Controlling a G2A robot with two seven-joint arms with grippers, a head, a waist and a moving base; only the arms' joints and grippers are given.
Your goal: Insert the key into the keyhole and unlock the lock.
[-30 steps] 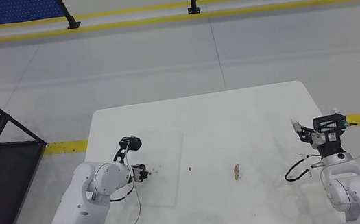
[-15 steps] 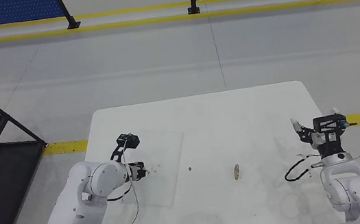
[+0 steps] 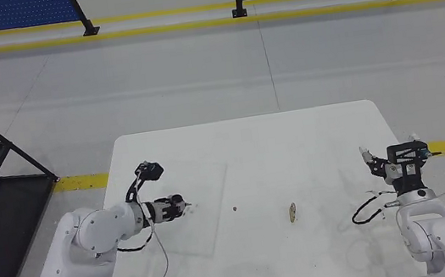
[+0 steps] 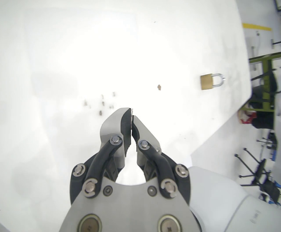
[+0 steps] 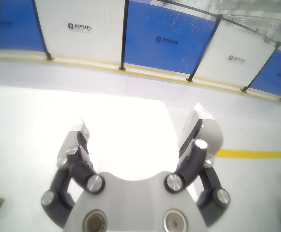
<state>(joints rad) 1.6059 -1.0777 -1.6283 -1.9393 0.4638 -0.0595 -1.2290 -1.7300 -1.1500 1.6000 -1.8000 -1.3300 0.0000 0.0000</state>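
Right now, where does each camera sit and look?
Top view: above the arms, looking down at the table; both arms show.
Left wrist view: on that wrist, facing the padlock; jaws pinch the key.
Right wrist view: on that wrist, facing the blue fence; jaws open.
Top and left wrist views share the padlock.

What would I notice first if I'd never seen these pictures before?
Probably the brass padlock, lying on the white table. Next, the left tool, pinched shut on a thin sliver of metal, apparently the key, well short of the padlock. The right tool sits wide open at the table's opposite side.
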